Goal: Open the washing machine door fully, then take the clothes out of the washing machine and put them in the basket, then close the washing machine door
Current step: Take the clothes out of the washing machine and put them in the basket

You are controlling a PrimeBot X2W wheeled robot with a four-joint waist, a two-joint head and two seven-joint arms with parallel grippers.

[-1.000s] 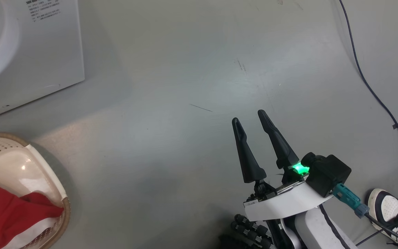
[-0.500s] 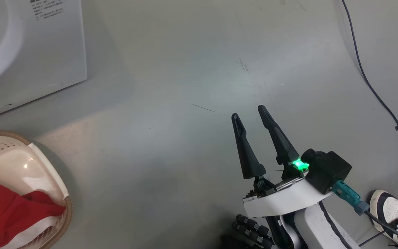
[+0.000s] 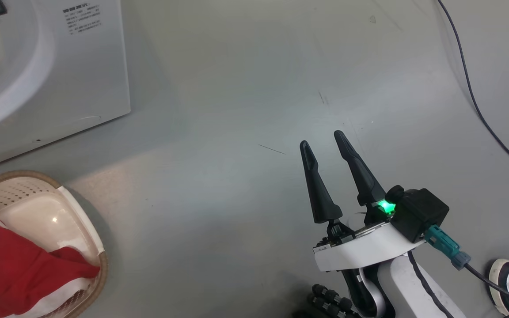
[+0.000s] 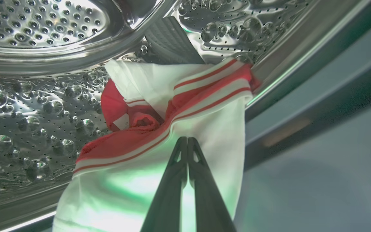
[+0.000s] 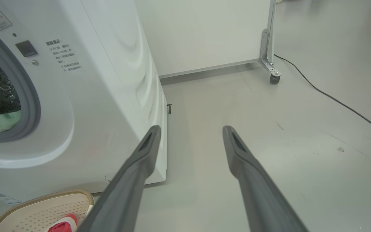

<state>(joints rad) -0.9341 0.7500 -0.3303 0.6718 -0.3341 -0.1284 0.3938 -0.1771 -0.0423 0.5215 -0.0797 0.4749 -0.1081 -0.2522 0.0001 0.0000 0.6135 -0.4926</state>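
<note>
The left gripper (image 4: 188,139) reaches into the steel drum (image 4: 27,112) with its two fingers pressed flat together. Their tips lie against the white part of a red and white garment (image 4: 204,106); I cannot tell whether any cloth is caught between them. That garment lies on the dimpled drum wall and spills towards the camera over the drum's lip, its red stripes running across the white panel. In the head view the right gripper (image 3: 320,138) hangs over the bare grey floor (image 3: 219,198), its fingers spread apart with nothing between them, and a green light glows at its wrist. A shoe (image 3: 508,282) shows at the lower right corner, just beside the arm's cable. At the lower left sits the basket (image 3: 29,175), cream with a brown rim, and a heap of red clothes (image 3: 20,269) with a white panel lies inside it, bunched towards one end. Just beyond the basket stands the washing machine (image 3: 82,75), a white box with a small text sticker on its front. A thin dark cord (image 3: 480,115) trails across the floor, well apart from the machine. Farther back in the right wrist view, a white panel (image 5: 204,32) stands on a caster (image 5: 274,78).
</note>
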